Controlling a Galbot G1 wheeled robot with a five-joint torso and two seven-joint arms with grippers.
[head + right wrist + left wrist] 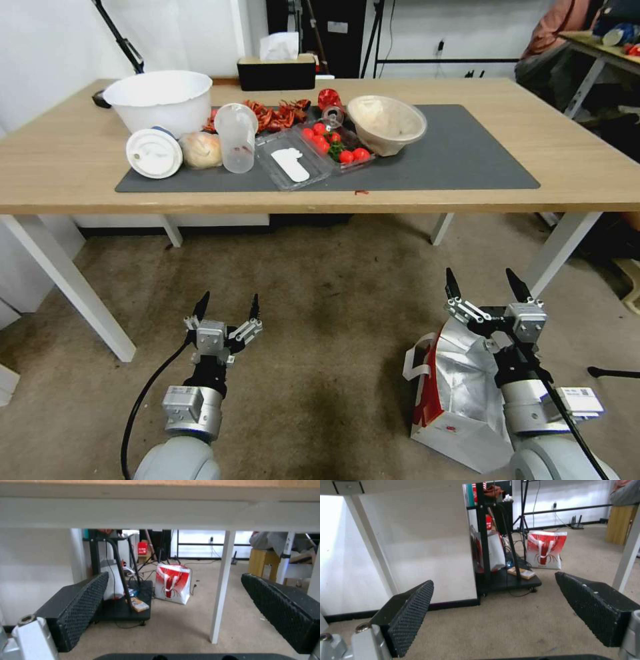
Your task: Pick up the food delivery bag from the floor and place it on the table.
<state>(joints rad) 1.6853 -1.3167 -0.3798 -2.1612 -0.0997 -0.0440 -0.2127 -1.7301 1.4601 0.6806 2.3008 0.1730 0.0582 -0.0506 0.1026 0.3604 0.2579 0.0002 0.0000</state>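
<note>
The food delivery bag [460, 393], white with a red side panel and silver foil lining, stands open on the floor [320, 300] at the lower right, its white strap handle hanging off its left side. My right gripper [481, 277] is open and empty, hovering over the bag's far edge with its fingers pointing toward the table [587, 167]; its arm crosses over the bag's right half. My left gripper [230, 300] is open and empty above bare carpet, well left of the bag. In the wrist views both grippers, the left [493, 580] and the right [175, 575], look under the table with nothing between their pads.
The table's dark grey mat [467, 153] carries a white bowl [160, 100], a cup, a lid, a tomato tray [333, 143] and a paper bowl [387, 123]. White table legs [67, 280] [560, 247] flank the carpet. Beyond stand a black cart [506, 577] and a small red-printed bag [173, 583].
</note>
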